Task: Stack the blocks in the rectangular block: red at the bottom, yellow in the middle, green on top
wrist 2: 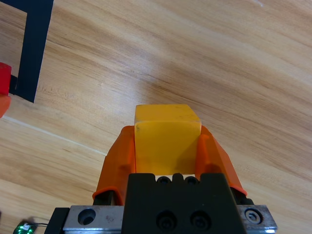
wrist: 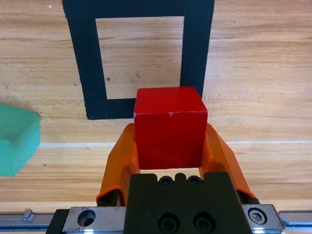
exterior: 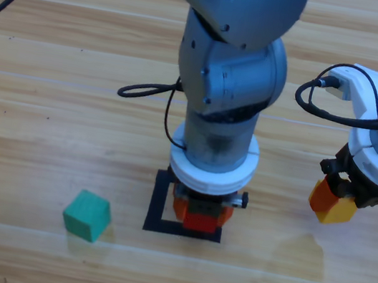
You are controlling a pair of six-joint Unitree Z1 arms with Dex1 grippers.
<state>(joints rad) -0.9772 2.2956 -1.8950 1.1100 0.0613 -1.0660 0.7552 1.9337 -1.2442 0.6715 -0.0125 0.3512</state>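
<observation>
red cube clamped in left jaws over tape rectangle, yellow cube in right jaws

Left arm hides tape rectangle top (green cube fully visible).

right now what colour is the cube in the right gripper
Yellow cube, held in the right gripper; clearest in the right wrist view.

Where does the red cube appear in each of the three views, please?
High view: the red cube is at bottom centre, under the left gripper, at the black tape rectangle.
Left wrist view: the red cube is central, clamped between the orange jaws, just below the tape rectangle.
Right wrist view: only a red sliver shows at the left edge, beside the tape.
Shared landmark: the black tape rectangle.
</observation>
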